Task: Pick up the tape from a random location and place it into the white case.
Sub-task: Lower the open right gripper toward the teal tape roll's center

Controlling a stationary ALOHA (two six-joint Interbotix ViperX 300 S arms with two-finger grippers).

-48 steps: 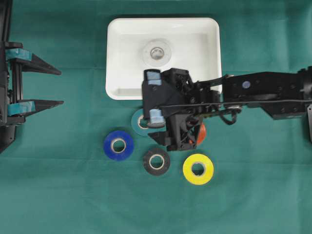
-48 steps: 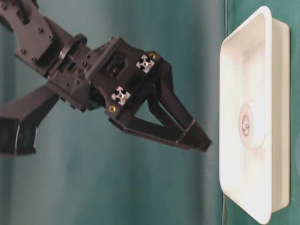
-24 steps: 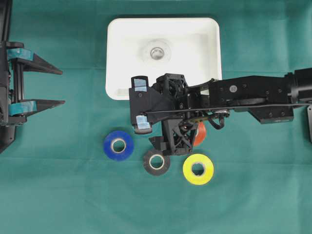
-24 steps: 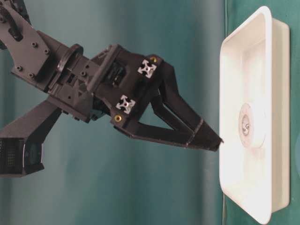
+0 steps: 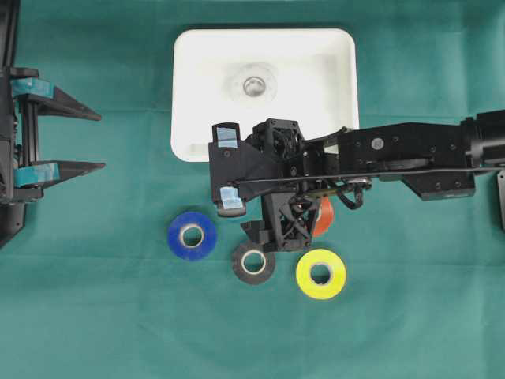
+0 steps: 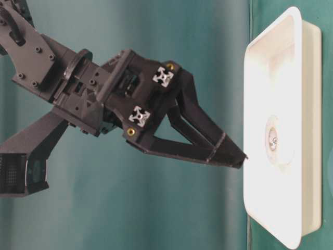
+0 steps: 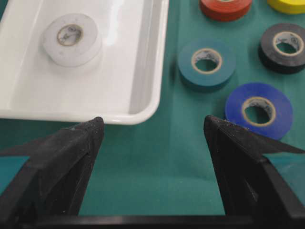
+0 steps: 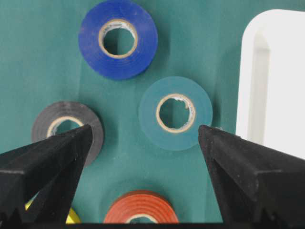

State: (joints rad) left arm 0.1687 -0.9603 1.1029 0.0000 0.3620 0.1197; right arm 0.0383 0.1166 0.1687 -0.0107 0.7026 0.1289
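No readable text, label, brand, number or sign anywhere in these views.

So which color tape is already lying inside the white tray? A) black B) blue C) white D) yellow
C: the white tape roll lies inside the white case, while the blue roll, the black roll and the yellow roll lie outside on the green cloth.

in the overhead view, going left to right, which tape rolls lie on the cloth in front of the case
blue tape roll → black tape roll → yellow tape roll. The orange roll is mostly hidden under the right arm, so it is left out of the order.
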